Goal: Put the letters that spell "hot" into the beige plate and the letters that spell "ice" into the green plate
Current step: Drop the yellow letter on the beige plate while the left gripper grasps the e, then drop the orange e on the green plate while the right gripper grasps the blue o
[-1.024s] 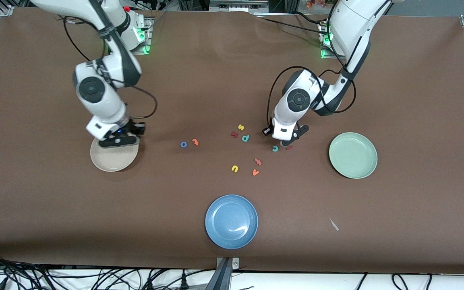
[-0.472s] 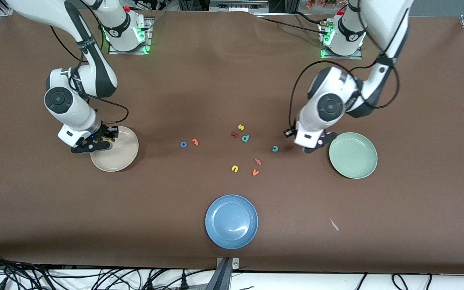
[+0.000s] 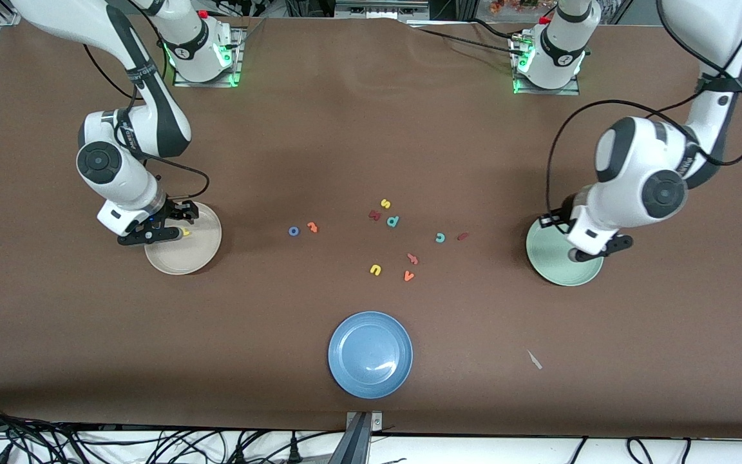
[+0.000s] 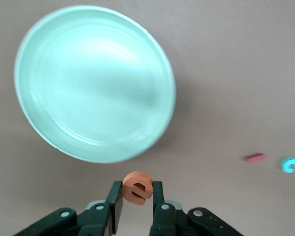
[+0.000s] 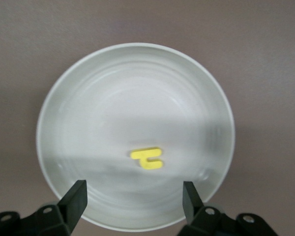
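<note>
Hovering over the green plate (image 3: 548,254), the left claw (image 4: 137,204) is clamped on the orange e (image 4: 137,187); the right claw (image 5: 135,196) is spread wide over the beige plate (image 3: 207,248), with the yellow h (image 5: 147,158) lying in that plate between and just ahead of its fingers.
Three plates are counted: beige, green and a blue plate (image 3: 370,354). Ten letters are seen on the worktop (image 3: 345,129) between the plates: the blue o (image 3: 294,231) beside the orange t (image 3: 312,227), the teal c (image 3: 440,238) beside the dark red i (image 3: 462,236), and six others.
</note>
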Controlling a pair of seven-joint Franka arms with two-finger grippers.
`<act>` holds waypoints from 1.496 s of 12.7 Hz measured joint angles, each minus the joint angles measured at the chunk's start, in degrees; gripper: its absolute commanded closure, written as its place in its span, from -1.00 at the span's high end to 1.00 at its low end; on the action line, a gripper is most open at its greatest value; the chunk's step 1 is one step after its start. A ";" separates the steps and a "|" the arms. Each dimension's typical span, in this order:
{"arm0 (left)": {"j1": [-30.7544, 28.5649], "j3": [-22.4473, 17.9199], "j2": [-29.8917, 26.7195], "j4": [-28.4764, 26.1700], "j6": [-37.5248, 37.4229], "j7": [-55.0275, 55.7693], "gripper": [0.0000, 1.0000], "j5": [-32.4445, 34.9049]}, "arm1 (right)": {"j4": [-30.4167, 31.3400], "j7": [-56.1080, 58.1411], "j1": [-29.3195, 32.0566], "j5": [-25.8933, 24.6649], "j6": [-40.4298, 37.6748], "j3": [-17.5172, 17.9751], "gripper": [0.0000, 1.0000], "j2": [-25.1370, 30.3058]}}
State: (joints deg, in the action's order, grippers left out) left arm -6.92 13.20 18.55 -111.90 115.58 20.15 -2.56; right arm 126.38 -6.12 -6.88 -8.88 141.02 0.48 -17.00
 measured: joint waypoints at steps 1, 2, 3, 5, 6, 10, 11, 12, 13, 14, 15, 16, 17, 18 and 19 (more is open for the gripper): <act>-1.72 -0.04 0.35 -0.21 0.00 -3.08 -1.00 1.27 | -0.08 -2.96 -0.10 1.94 0.39 1.79 0.72 -0.05; -2.84 -0.05 0.89 -0.31 0.01 -4.81 -1.00 2.89 | -0.48 -6.45 -0.56 3.43 0.62 3.79 0.72 -0.13; -3.26 -0.03 1.63 -0.36 0.13 -5.46 -1.00 4.39 | -1.18 -10.34 -1.64 4.06 0.73 5.31 0.72 -0.37; -3.29 0.09 3.93 -0.47 1.92 -5.68 -1.00 6.70 | -2.81 -18.39 -5.15 4.23 1.02 6.75 0.72 -1.47; -3.30 0.15 5.30 -0.50 3.04 -5.69 -1.00 7.07 | -3.43 -21.52 -6.42 4.23 1.91 7.50 0.72 -2.41; -3.62 0.16 7.83 -0.48 6.64 -5.76 0.99 7.10 | -7.99 -31.57 -11.25 4.21 6.16 8.78 0.72 -8.78; -4.10 0.15 7.84 -0.44 7.25 -5.80 1.00 7.10 | -9.39 -33.67 -12.32 4.19 6.17 8.80 0.72 -9.95; -4.56 0.14 7.85 -0.38 7.58 -5.89 1.00 7.10 | -10.35 -35.05 -13.08 4.19 6.16 8.80 0.71 -10.79; -4.86 0.14 7.86 -0.25 7.84 -5.97 1.00 7.10 | -10.82 -35.83 -13.43 4.19 6.16 8.79 0.70 -11.32; -4.95 0.15 7.86 0.00 8.00 -5.99 1.00 7.10 | -11.01 -36.17 -13.48 4.19 6.16 8.78 0.70 -11.73; -4.95 0.20 7.87 0.36 8.03 -5.99 1.00 7.10 | -11.03 -36.24 -13.48 4.01 6.16 8.69 0.70 -12.10; -4.94 0.28 7.88 0.90 8.03 -5.99 1.00 7.10 | -11.04 -36.25 -13.48 3.44 6.22 8.60 0.69 -12.57; -4.94 0.30 7.88 1.58 8.03 -5.99 1.00 7.10 | -11.05 -36.29 -13.48 2.67 6.50 8.53 0.69 -13.13; -4.94 0.30 7.87 2.47 7.98 -5.99 1.00 7.10 | -11.05 -36.31 -13.48 2.20 6.79 8.48 0.66 -13.66; -4.94 0.31 7.87 3.33 7.84 -5.99 1.00 7.11 | -11.06 -36.31 -13.48 2.02 6.95 8.45 0.62 -14.10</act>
State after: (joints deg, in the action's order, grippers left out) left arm -11.87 13.51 26.42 -108.57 123.42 14.16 4.54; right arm 115.32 -42.43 -20.36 -6.87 147.96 8.93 -31.10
